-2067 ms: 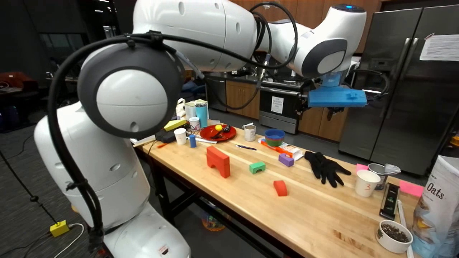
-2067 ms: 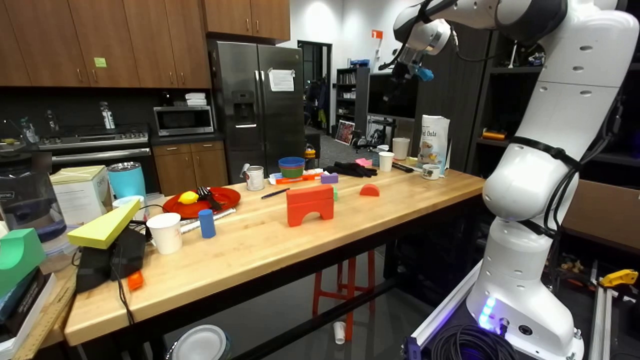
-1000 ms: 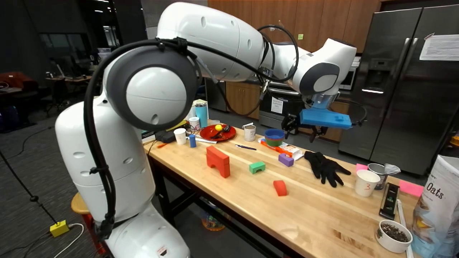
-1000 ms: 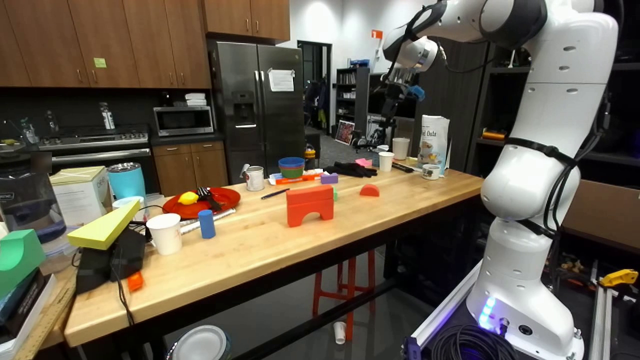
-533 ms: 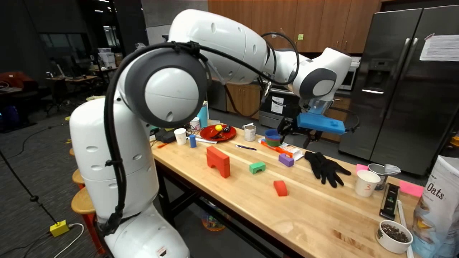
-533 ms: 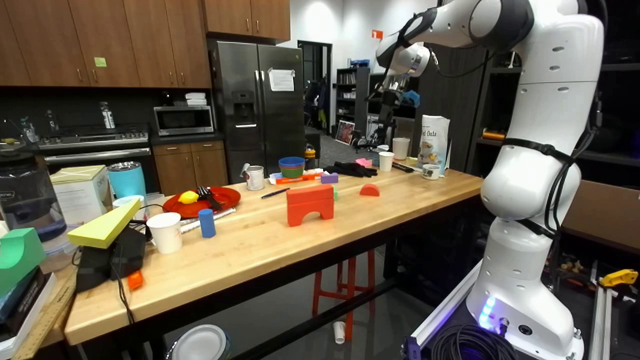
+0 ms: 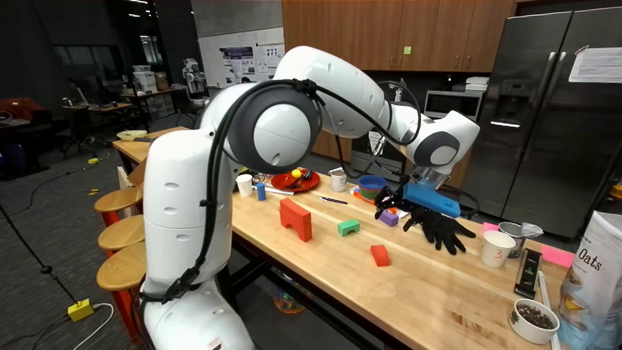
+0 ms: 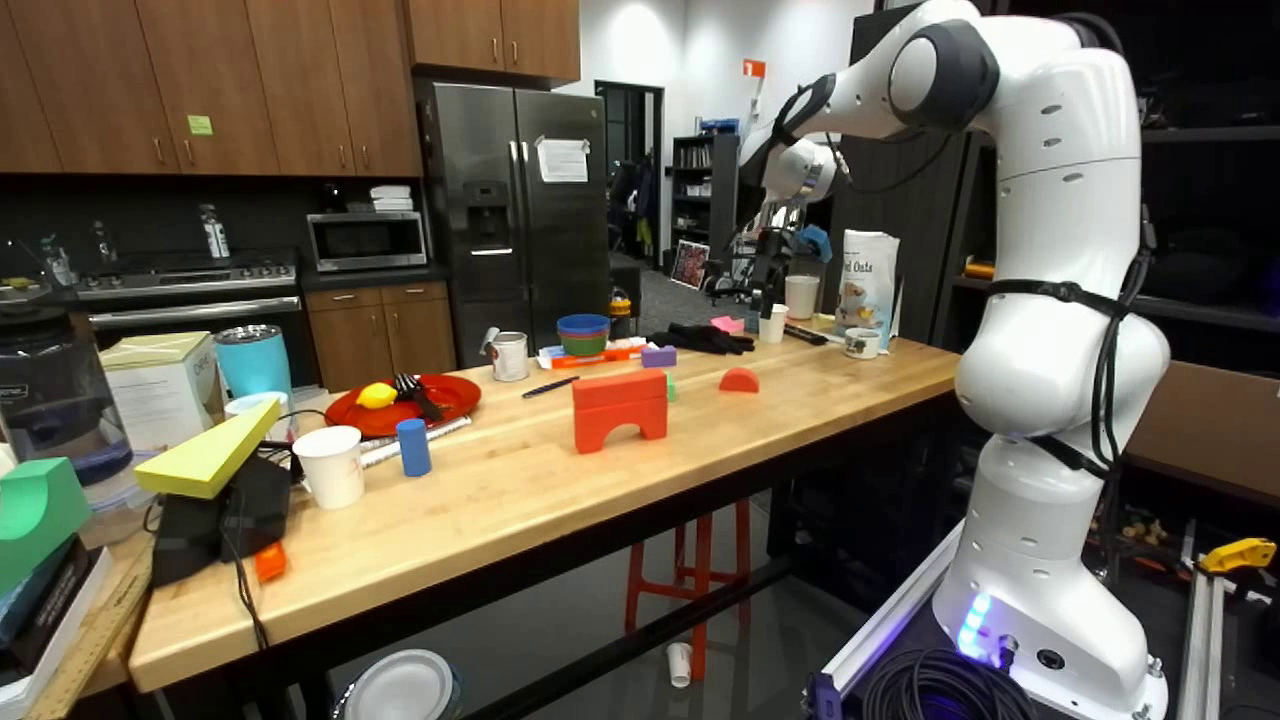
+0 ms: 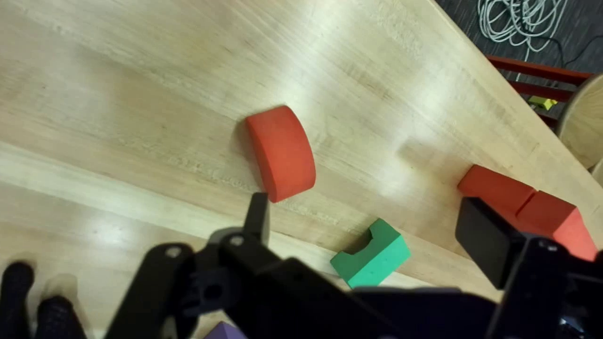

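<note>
above table [image 9: 141, 70], tool [image 9: 365, 214] spread, green block [image 9: 379, 259] plain in wrist view, mostly behind red blocks [image 8: 620, 392] in an exterior view

Is a butcher-block counter [image 7: 413, 291]. Carries a green arch block [image 7: 348, 227]; in an exterior view, has a red arch block [image 7: 303, 231] left of the green one, a dark pen [image 7: 333, 200] beyond it, a purple block [image 7: 390, 219] to its right, a black glove [image 7: 443, 232] farther right, a red half-round block [image 7: 380, 255] in front, rightward.

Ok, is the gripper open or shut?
The gripper is open: in the wrist view its fingers stand wide apart, holding nothing.
</note>
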{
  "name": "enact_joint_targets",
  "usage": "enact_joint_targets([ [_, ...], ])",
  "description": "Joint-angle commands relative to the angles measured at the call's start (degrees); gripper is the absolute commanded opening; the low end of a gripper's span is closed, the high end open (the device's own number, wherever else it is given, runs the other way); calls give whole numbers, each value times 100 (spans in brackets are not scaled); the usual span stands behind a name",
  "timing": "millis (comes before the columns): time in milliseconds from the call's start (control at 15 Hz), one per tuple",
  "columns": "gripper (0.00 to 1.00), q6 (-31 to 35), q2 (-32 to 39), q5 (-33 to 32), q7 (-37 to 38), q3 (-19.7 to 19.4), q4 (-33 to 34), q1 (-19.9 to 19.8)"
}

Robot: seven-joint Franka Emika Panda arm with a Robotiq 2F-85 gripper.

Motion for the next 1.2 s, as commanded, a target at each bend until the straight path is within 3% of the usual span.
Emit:
enact_joint_targets([
  [0, 100, -379, 342, 193, -17, 200, 370, -276],
  [600, 100, -1038, 908, 122, 44, 467, 834, -424],
  [1133, 100, -1135, 1287, 43, 139, 519, 904, -491],
])
